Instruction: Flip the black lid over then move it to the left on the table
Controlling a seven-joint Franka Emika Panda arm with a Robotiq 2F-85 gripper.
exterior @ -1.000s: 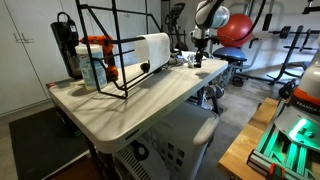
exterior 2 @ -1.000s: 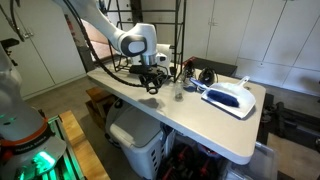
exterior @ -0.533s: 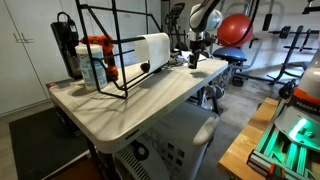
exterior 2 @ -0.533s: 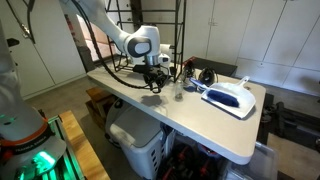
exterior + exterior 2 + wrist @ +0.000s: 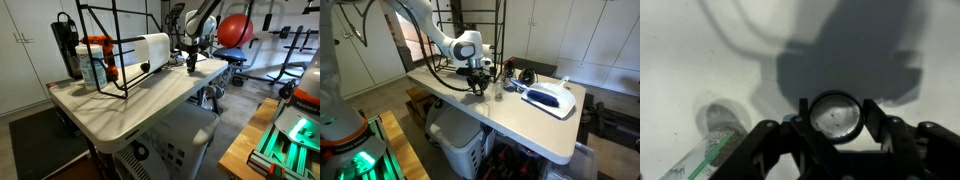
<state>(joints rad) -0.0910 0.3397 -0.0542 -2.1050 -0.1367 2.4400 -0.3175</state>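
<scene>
My gripper (image 5: pixel 836 118) is shut on the black lid (image 5: pixel 836 113), a small round cap whose pale grey face is turned to the wrist camera. It hangs a little above the table (image 5: pixel 680 50), over its own dark shadow. In both exterior views the gripper (image 5: pixel 192 63) (image 5: pixel 477 86) points down over the pale tabletop (image 5: pixel 120 110) (image 5: pixel 520 125), close to its surface. The lid itself is too small to make out there.
A clear jar (image 5: pixel 718 128) with a green stripe stands just left of the gripper. A black wire rack (image 5: pixel 110 50), a paper towel roll (image 5: pixel 152 47), bottles (image 5: pixel 66 45) and a white dustpan with a blue brush (image 5: pixel 548 97) also stand on the table.
The gripper has moved sideways along the table with the lid in it, leftward in one exterior view and rightward in the other. It stays low over the surface.
</scene>
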